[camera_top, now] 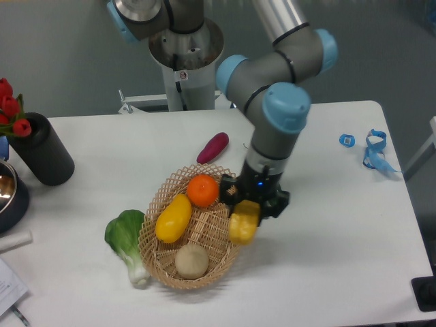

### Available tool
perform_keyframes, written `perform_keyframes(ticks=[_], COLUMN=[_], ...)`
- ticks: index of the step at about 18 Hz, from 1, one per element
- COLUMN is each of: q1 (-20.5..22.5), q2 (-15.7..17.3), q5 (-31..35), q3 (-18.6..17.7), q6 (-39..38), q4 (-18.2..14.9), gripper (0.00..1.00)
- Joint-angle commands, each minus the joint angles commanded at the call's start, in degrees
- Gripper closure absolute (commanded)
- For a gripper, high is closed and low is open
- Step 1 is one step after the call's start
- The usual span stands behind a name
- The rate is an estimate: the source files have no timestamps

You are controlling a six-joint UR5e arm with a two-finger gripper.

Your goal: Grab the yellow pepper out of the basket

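My gripper (246, 216) is shut on the yellow pepper (244, 223), a lobed bright-yellow vegetable that hangs at the right rim of the basket (163, 269), lifted off its floor. The tan wicker basket still holds an orange (202, 190), a smooth elongated yellow fruit (173, 217) and a pale round item (191, 261). The arm's wrist hides the pepper's top and the table behind it.
A green leafy vegetable (127, 240) lies left of the basket. A purple vegetable (213, 147) lies behind it. A black cylinder (42, 150) with red tulips (10, 107) stands at the far left. Blue tape pieces (373, 149) lie at the right.
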Motion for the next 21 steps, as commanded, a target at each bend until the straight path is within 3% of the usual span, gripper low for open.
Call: perform_keyframes(ticks=[6,13,16,21], q1=[5.1,10.5,12.1,15.4], q2=[-0.1,0.3,0.4,0.0], q5=[3.3,6.7,10.1,10.2], q3=[1.0,1.2,1.3,1.1], q6=[8.9,23.8,27.8,35.0], q4=[-0.2,-3.4,-3.6,-3.5], gripper=[0.88,0.88,0.87,0.88])
